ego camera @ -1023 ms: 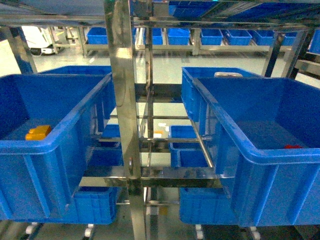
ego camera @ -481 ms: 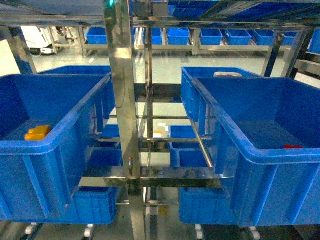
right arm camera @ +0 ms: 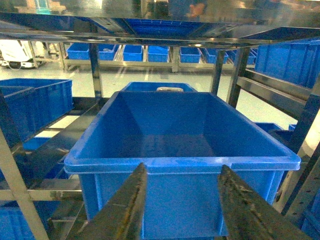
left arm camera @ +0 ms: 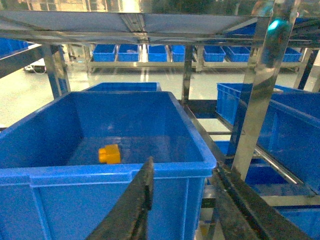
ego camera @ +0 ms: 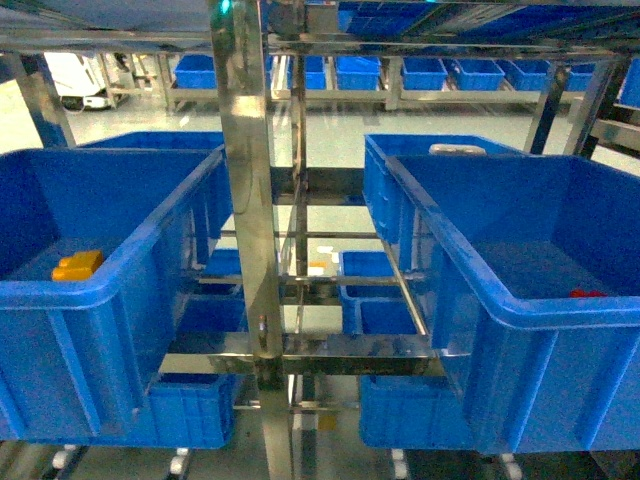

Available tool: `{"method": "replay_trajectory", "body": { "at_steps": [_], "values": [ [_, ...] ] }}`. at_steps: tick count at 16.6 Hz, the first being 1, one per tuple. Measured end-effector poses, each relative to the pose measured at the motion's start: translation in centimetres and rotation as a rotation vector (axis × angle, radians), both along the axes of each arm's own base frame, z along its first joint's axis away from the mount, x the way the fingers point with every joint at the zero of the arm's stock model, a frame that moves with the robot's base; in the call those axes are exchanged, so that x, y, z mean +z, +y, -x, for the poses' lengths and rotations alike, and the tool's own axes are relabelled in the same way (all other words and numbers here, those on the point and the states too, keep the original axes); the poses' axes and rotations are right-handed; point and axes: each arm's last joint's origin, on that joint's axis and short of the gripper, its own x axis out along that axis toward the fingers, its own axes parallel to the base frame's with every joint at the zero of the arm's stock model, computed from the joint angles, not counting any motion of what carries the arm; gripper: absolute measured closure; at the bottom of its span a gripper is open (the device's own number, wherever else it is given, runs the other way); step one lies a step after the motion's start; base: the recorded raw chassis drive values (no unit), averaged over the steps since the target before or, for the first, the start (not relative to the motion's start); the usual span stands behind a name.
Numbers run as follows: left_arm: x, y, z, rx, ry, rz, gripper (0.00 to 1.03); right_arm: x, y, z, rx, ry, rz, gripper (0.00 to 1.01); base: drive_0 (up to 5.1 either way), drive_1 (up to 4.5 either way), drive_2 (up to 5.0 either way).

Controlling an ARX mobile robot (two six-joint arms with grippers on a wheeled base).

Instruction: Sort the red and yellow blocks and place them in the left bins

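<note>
An orange-yellow block point(ego camera: 77, 265) lies on the floor of the front left bin point(ego camera: 100, 291); the left wrist view shows that block point(left arm camera: 109, 153) inside the same bin point(left arm camera: 75, 173). A second left bin point(ego camera: 150, 141) stands behind it. The red block point(ego camera: 588, 294) lies in the blue crate point(ego camera: 540, 312) on the right, half hidden by its rim. My left gripper point(left arm camera: 184, 167) is open just before the left bin's near right corner. My right gripper point(right arm camera: 183, 168) is open before the right crate's point(right arm camera: 175, 120) near wall. Neither holds anything, and neither shows in the head view.
A steel rack post point(ego camera: 246, 200) rises between the two crates, with cross rails point(ego camera: 345, 350) under them. More blue crates sit on the lower shelf point(ego camera: 385, 290) and on far racks point(ego camera: 420, 72). A shelf plate point(right arm camera: 150, 25) runs close overhead.
</note>
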Motion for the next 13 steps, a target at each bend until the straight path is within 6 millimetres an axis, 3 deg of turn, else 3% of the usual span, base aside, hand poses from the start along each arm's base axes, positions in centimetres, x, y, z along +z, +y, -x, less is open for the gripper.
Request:
{"method": "replay_trajectory", "body": {
  "at_steps": [7, 8, 13],
  "values": [
    [0.0, 0.0, 0.0, 0.0, 0.0, 0.0, 0.11, 0.0, 0.0, 0.0, 0.0, 0.0, 0.0, 0.02, 0.0, 0.0, 0.0],
    [0.0, 0.0, 0.0, 0.0, 0.0, 0.0, 0.04, 0.0, 0.0, 0.0, 0.0, 0.0, 0.0, 0.01, 0.0, 0.0, 0.0],
    [0.0, 0.0, 0.0, 0.0, 0.0, 0.0, 0.05, 0.0, 0.0, 0.0, 0.0, 0.0, 0.0, 0.03, 0.0, 0.0, 0.0]
  ]
}}
